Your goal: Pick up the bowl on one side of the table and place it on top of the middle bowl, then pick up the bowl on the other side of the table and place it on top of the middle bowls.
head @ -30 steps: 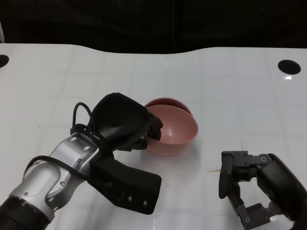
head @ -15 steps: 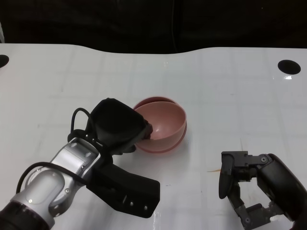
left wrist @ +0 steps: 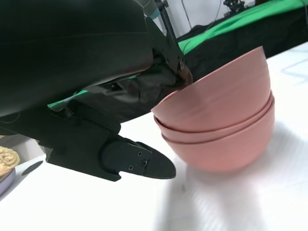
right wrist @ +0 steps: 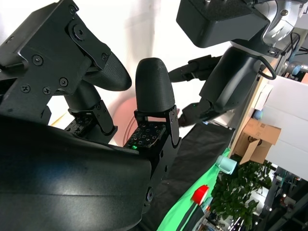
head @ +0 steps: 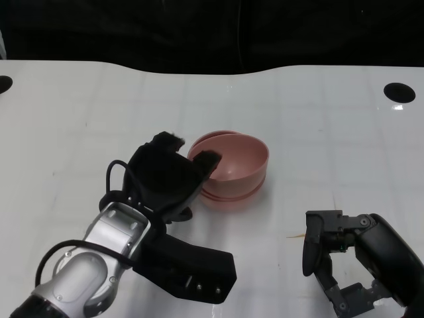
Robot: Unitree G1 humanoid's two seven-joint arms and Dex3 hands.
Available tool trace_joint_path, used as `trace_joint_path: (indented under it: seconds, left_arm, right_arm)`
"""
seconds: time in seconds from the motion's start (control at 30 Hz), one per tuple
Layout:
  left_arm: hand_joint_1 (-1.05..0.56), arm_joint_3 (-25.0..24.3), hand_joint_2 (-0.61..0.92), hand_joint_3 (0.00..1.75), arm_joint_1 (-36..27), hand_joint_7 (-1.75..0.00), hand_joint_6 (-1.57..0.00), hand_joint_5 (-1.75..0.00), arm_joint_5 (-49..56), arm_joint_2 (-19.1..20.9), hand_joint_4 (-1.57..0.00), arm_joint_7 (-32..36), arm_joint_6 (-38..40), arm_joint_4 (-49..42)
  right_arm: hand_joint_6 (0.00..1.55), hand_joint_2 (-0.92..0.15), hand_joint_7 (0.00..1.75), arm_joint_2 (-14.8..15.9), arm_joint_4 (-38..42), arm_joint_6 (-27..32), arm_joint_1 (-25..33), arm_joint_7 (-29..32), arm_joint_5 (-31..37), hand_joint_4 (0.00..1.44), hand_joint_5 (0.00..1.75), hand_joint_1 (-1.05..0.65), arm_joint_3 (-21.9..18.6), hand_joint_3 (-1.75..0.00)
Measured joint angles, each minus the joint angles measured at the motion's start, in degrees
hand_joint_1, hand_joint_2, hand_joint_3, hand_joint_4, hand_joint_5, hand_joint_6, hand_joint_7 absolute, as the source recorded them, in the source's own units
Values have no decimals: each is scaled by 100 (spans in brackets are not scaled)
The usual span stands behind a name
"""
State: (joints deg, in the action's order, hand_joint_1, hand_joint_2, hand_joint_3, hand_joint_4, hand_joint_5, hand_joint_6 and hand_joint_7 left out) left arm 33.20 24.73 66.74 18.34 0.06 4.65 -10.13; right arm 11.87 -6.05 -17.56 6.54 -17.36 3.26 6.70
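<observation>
At surface (head: 318,132) centre: three pink bowls (head: 235,169) nested, top bowl's rim released by left robot hand (head: 169,175). Final placement apparently in hand; next, withdraw. Right robot hand (head: 338,262) idle, released, empty.

Readable text: none in any view.
Bowls (head: 233,167): plain pink surfaces, no label, brand or number.
Table (head: 318,132): white top with faint grid lines only, no lettering.
Left robot hand (head: 169,175): black shell, no marking legible.
Right robot hand (head: 331,258): black housing with screws, no marking legible.
Cardboard box (right wrist: 255,139): seen in the right wrist view, any print too small to read.
</observation>
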Motion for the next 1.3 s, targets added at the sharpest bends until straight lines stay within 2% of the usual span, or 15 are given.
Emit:
trace_joint_path:
  seconds: [0.27, 0.4, 0.6, 0.73, 1.0, 1.07, 1.27, 1.3]
  left_arm:
    - [-73, -23, 92, 30, -92, 0, -2, 0, -11, -101, 0, 412, 55, 11]
    - [-73, -53, 92, 30, -106, -1, -2, 0, -18, -145, 0, 502, 108, 40]
    - [-72, -405, 92, 29, -438, -2, -4, -1, -249, -71, -1, 299, 214, 805]
    - [-69, -657, 92, 27, -844, -4, -7, -4, -371, 195, -6, 180, 164, 1397]
    - [-66, -1397, 92, 20, -1889, -11, -22, -15, -1020, 694, -18, 325, -488, 2410]
    - [-65, -1541, 92, 19, -2121, -11, -24, -17, -1115, 746, -19, 350, -623, 2568]
    - [-55, -2057, 92, 20, -2815, -15, -37, -28, -1727, 844, -33, 624, -1321, 2810]
    - [-50, -2157, 92, 18, -2934, -15, -44, -38, -1975, 849, -41, 664, -1494, 2807]
  right_arm:
    - [83, -20, 149, 0, 6, -23, 0, -3, -2, 91, 175, -7, 0, -162]
    - [83, -20, 149, 0, 11, -38, 0, -9, -2, 91, 175, -8, 0, -162]
    - [83, -20, 149, -5, 12, -62, -11, -8, -2, 91, 175, -8, 4, -162]
    - [83, -21, 149, -7, -8, -25, 9, -8, -5, 91, 175, -7, 11, -162]
    - [83, -21, 150, -7, -92, 28, 27, -7, 95, 92, 175, -6, 49, -162]
    - [83, -21, 150, -8, -136, 39, 49, -6, 92, 92, 175, -6, 52, -162]
    - [83, -22, 150, -12, -197, 74, 49, -4, 95, 91, 175, -4, 99, -162]
    - [83, -21, 150, -12, -199, 80, 45, -3, 98, 91, 175, -6, 107, -162]
